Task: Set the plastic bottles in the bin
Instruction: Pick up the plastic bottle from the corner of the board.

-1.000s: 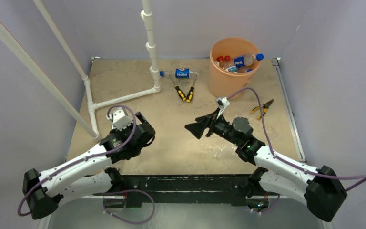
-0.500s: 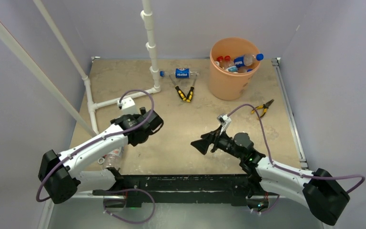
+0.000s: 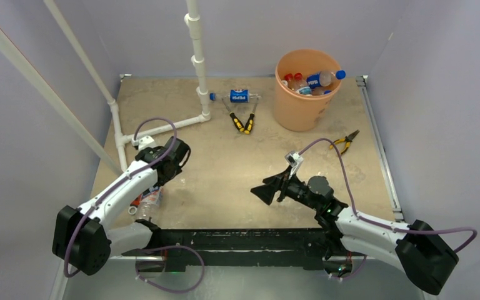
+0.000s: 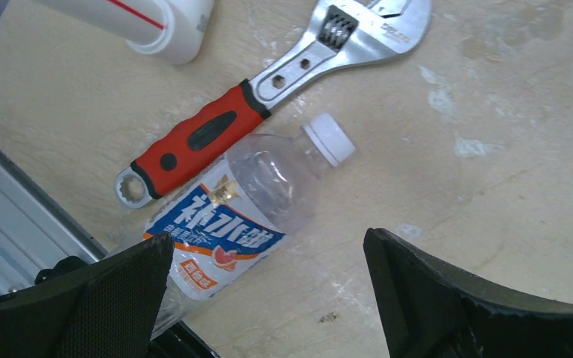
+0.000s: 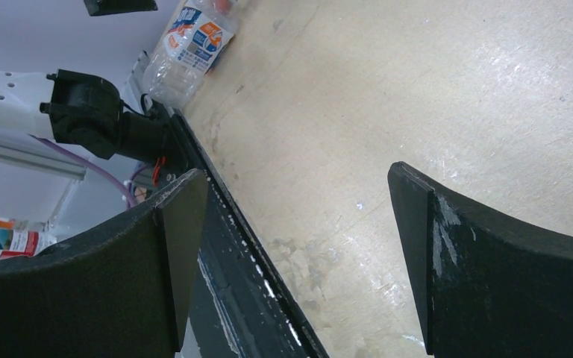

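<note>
High overview; two low wrist close-ups

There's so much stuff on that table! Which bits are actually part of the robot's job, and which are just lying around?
Part of the job:
orange bin
bottles already in it
blue-label bottle by the pipe
white-capped bottle beside the wrench

Just lying about:
red-handled wrench
yellow-black pliers
small pliers
white pipes
</note>
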Controlling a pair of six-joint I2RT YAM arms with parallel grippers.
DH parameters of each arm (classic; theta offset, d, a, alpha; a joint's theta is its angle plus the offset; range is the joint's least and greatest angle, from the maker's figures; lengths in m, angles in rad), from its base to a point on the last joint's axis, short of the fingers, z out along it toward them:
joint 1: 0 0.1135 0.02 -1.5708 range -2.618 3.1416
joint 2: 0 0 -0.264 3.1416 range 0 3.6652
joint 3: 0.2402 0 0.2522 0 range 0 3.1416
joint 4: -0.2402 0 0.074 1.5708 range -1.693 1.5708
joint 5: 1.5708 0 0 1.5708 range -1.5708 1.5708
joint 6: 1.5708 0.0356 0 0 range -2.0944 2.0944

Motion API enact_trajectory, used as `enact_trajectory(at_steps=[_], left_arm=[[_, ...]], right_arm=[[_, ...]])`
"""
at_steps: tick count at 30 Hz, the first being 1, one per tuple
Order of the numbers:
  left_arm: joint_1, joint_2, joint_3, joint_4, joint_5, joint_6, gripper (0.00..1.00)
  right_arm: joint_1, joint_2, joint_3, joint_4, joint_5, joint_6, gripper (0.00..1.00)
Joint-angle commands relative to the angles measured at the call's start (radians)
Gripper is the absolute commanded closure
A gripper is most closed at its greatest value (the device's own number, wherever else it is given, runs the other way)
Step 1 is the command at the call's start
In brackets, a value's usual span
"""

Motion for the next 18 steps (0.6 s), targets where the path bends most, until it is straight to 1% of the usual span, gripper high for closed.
enact_trajectory(at_steps=[1, 7, 11, 14, 18], left_arm=[[0.071, 0.019, -0.027, 0.005, 0.024, -0.030, 0.01], [0.095, 0.118, -0.054, 0.007, 0.062, -0.078, 0.01], [0.095, 0.132, -0.097, 0.071, 0.112, -0.057, 0.03], [0.095, 0.134, -0.144, 0.149, 0.175, -0.036, 0.08], [0.095, 0.117, -0.182, 0.211, 0.225, -0.018, 0.16]], right_arm=[[0.003, -0.015, 0.038, 0.004, -0.021, -0.030, 0.09], [0.003, -0.021, 0.045, 0.021, -0.023, -0.020, 0.09], [0.003, -0.036, 0.051, 0.005, -0.014, -0.029, 0.09], [0.003, -0.040, 0.058, -0.012, -0.006, -0.042, 0.09], [0.003, -0.032, 0.070, -0.020, -0.001, -0.049, 0.09]])
